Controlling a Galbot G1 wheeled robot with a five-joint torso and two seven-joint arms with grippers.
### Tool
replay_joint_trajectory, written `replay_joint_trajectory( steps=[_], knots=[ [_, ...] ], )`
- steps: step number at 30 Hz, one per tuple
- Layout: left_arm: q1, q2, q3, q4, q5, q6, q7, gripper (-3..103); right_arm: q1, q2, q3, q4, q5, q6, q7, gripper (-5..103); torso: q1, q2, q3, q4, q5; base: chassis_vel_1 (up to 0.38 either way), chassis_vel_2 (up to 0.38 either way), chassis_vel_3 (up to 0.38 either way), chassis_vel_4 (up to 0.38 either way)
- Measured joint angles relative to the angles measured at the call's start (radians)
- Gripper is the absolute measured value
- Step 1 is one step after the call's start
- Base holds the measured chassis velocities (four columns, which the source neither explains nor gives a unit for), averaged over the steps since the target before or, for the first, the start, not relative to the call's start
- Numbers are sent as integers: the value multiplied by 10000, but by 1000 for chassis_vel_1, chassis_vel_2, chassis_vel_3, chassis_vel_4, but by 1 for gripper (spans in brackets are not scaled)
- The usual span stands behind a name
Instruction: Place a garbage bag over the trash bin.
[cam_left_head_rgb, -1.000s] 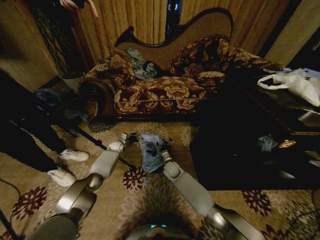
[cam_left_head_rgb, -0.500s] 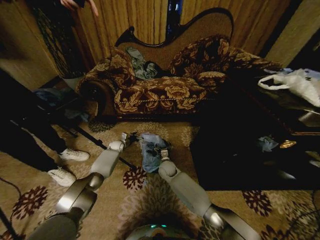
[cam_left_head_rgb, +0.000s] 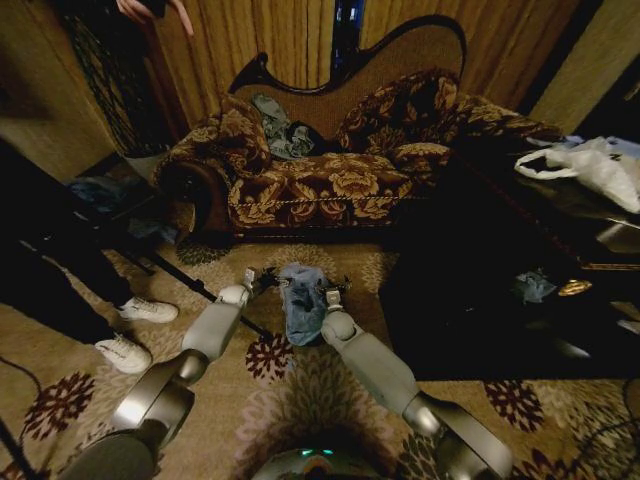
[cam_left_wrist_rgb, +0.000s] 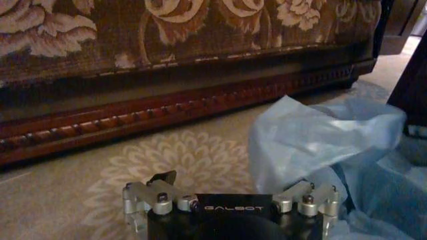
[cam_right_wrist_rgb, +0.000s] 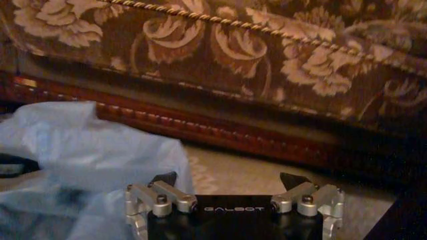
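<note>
I had the garbage bag (cam_left_head_rgb: 303, 300) on the carpet (cam_left_head_rgb: 300, 390) in front of the sofa (cam_left_head_rgb: 330, 185), lying between my 2 grippers, its long axis running from the sofa back toward me; the left gripper (cam_left_head_rgb: 257, 279) sat just beside its left edge and the right gripper (cam_left_head_rgb: 333, 296) just beside its right edge, so I judged neither arm clearly nearer. In the left wrist view the film (cam_left_wrist_rgb: 320, 140) rose on the inner side of the gripper (cam_left_wrist_rgb: 230, 192), against 1 finger; the fingers looked spread with nothing between them. In the right wrist view the bag (cam_right_wrist_rgb: 87, 150) billowed beside the gripper (cam_right_wrist_rgb: 230, 187), whose fingers were also spread with only carpet between them. I could not find the trash bin for certain; dark patches through the film hinted at something black under the bag, but the film hid its rim; whether the bag's mouth was open I could not tell.
</note>
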Motion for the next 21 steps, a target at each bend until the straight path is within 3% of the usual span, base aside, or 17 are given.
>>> replay_joint_trajectory(
  steps=[21],
  knots=[
    [625,607,-112,-930,-608,-110,20,100,1538,-625,-1259,-1610,-453,84,-891,100,0,0,0,0,1,0,0,0,0]
  ],
)
